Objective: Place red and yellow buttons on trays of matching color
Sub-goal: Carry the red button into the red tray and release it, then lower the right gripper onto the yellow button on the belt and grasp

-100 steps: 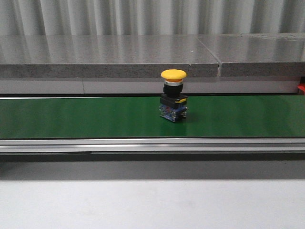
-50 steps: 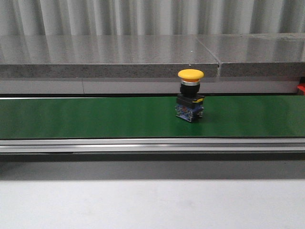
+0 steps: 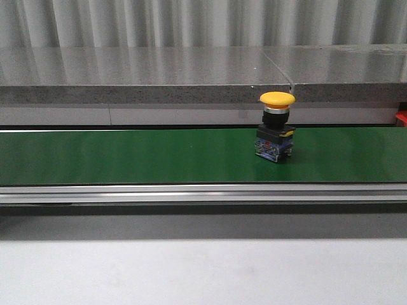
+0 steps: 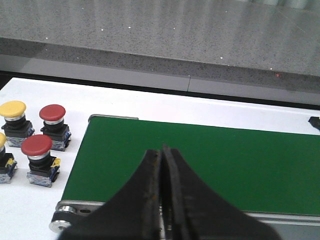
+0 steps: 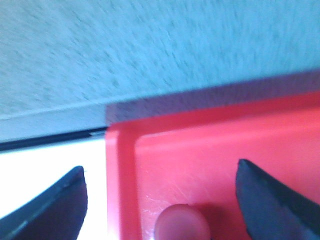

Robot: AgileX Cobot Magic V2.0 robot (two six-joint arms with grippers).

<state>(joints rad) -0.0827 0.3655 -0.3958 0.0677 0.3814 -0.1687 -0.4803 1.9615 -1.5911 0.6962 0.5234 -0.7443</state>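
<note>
From the front, we see the yellow button (image 3: 276,126) upright on the green belt (image 3: 127,155), toward 3 o'clock; unattended, it may ride past reach. At the left wrist, our left gripper (image 4: 163,190) is clenched, spare buttons (image 4: 36,142) beside the belt. At the right wrist, our right gripper (image 5: 160,197) is released above the red tray (image 5: 210,165), the right colour for the red button in it.

1. We see a yellow button (image 3: 277,99) standing upright on a green belt (image 3: 127,155), toward three o'clock from the view's centre.
2. Its black and blue base (image 3: 274,144) touches the belt.
3. A grey stone ledge (image 3: 140,73) runs behind, at twelve o'clock.
4. A small red edge (image 3: 401,117) shows at three o'clock.
</note>
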